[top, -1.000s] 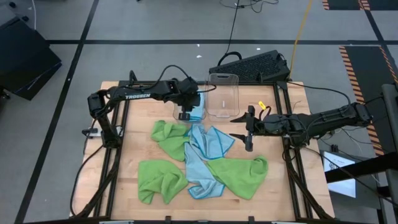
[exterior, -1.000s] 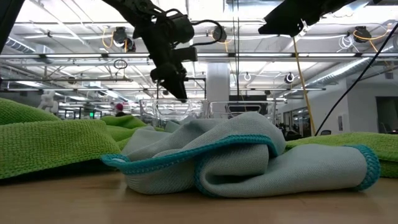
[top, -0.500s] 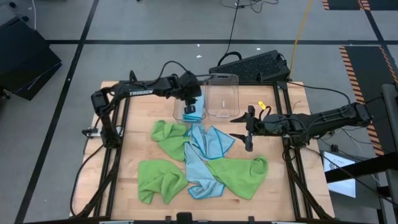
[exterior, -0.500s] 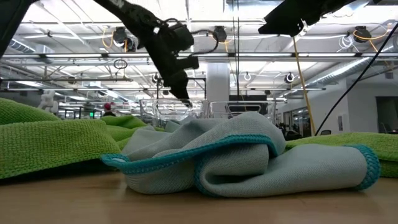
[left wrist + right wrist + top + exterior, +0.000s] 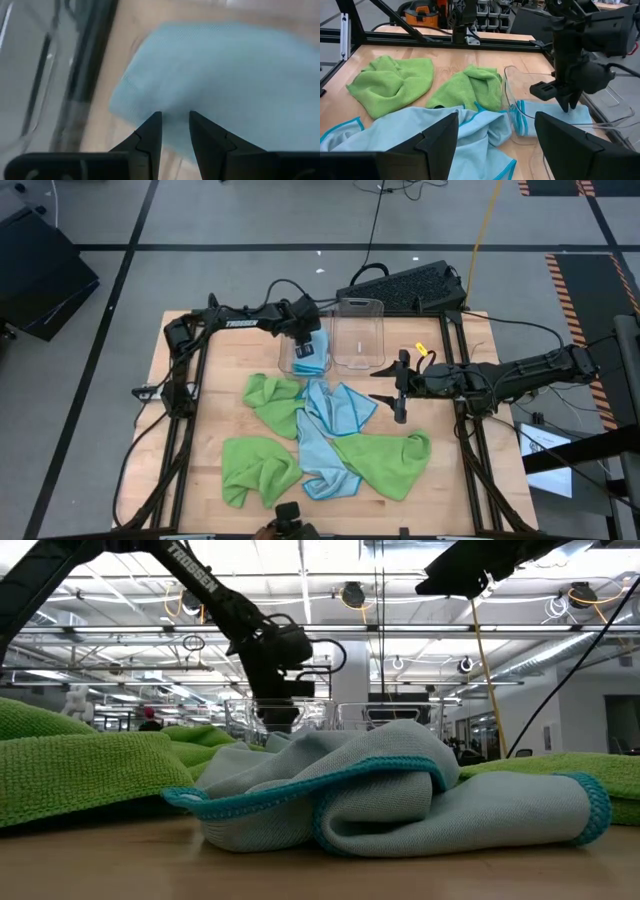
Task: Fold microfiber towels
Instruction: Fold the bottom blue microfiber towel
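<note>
My left end effector (image 5: 305,340), nearly clenched and grasping nothing, presses the folded blue towel (image 5: 313,358) into its clear bin (image 5: 288,366) to seat it; my right end effector (image 5: 398,388) waits released beside the unfolded towels (image 5: 320,435) on the surface (image 5: 215,415).

Wooden table (image 5: 215,400) carries loose towels (image 5: 330,440) and two clear bins (image 5: 358,335).

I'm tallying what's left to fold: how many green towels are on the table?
3. One green towel lies left of centre below the bins, one at the front left, one at the front right, partly under blue towels. More could be hidden beneath.
</note>
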Tool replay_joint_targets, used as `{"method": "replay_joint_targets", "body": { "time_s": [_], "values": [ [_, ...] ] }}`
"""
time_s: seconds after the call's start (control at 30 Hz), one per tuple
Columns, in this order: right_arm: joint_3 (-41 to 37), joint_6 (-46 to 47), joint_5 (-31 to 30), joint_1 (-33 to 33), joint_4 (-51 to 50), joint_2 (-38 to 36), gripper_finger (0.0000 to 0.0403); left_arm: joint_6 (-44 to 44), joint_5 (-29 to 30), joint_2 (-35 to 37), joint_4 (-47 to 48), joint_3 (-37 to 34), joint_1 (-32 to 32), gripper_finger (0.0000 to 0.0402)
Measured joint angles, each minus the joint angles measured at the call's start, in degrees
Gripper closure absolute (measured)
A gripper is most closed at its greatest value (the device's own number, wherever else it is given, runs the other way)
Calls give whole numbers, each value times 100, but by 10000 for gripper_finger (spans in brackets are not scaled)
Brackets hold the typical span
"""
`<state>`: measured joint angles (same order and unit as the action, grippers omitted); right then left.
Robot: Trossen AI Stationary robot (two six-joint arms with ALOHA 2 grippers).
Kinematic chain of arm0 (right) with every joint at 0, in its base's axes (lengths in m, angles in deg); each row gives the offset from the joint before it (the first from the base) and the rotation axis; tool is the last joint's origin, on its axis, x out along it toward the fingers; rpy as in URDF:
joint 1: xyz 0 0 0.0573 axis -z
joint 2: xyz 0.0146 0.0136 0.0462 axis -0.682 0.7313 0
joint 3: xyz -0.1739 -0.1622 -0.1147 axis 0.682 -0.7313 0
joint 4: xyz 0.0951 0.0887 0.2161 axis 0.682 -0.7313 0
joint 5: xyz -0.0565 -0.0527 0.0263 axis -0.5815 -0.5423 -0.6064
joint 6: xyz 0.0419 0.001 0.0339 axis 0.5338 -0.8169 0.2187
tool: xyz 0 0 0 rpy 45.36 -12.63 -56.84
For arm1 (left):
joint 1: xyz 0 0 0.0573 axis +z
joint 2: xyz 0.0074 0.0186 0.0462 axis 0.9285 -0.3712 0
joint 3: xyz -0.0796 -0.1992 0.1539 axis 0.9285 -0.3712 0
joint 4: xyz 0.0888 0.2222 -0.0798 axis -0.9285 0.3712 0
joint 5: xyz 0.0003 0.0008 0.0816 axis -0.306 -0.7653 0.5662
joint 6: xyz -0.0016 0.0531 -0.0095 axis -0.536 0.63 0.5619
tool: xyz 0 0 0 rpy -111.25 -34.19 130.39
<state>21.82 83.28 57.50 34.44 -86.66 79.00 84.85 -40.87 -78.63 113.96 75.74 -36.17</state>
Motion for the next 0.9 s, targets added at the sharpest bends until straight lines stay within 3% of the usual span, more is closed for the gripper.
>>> {"method": "replay_joint_targets", "body": {
  "time_s": [0.27,0.47,0.63,0.9],
  "values": [
    [0,20,-9,35,-2,0,149,-232,850,315,163,-4,17,300],
    [0,62,-11,35,-2,0,149,-310,130,713,-141,5,-7,300],
    [0,84,-11,34,8,0,149,-512,-233,472,-471,6,8,301],
    [0,86,-11,33,2,0,149,-1292,52,227,-454,-2,-2,363]
  ]
}}
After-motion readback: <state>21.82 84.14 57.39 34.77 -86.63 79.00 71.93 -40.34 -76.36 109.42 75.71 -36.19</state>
